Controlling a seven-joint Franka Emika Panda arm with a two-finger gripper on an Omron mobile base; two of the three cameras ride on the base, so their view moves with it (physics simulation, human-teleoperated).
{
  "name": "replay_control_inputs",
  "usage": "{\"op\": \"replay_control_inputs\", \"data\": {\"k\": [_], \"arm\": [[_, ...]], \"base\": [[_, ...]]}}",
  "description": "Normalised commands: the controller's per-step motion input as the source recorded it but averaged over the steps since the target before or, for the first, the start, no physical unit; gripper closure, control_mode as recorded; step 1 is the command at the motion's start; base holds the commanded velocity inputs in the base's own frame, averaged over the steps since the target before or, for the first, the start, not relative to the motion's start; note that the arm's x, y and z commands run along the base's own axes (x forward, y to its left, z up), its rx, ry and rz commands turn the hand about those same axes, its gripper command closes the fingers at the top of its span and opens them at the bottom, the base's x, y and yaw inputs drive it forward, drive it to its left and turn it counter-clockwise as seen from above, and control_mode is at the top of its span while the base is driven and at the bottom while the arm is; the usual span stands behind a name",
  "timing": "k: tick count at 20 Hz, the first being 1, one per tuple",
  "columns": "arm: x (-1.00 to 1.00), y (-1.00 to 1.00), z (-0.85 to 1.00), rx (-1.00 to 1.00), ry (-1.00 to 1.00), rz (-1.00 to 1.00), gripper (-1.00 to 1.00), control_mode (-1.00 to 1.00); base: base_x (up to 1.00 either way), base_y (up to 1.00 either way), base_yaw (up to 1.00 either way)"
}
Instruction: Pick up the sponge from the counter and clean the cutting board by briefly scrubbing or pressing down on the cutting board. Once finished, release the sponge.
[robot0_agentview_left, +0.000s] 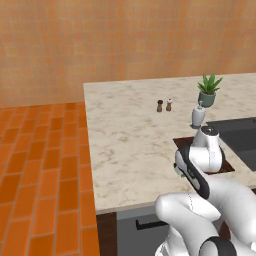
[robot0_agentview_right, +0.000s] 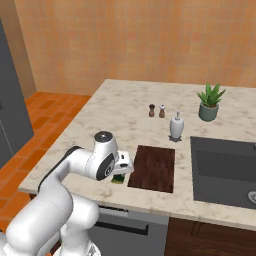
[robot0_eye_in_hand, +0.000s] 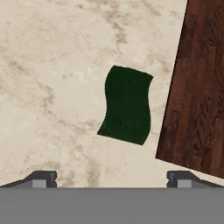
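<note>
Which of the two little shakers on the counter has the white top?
The right-hand shaker, nearer the potted plant. Its upper part looks pale, while the left-hand shaker beside it is dark brown all over.

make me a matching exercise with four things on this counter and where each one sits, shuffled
Things:
1. sponge
2. cutting board
3. potted plant
4. pincer

Places or states:
A. between the sponge and the sink
B. open, above the sponge
C. far end of the counter, behind the sink
D. flat on the counter, beside the board's edge

Pairs: 1-D, 2-A, 3-C, 4-B
</note>
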Motion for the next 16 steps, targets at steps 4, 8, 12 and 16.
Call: {"op": "replay_control_inputs", "data": {"k": [4, 8, 12, 16], "arm": [[0.22, 0.0, -0.05, 0.0, 0.0, 0.07, -1.0, -1.0], [0.16, 0.0, -0.13, 0.0, 0.0, 0.05, -1.0, -1.0], [0.24, 0.0, -0.16, 0.0, 0.0, 0.02, -1.0, -1.0], [0.27, 0.0, -0.16, 0.0, 0.0, 0.03, -1.0, -1.0]], "base": [[0.0, 0.0, 0.0], [0.0, 0.0, 0.0], [0.0, 0.0, 0.0], [0.0, 0.0, 0.0]]}}
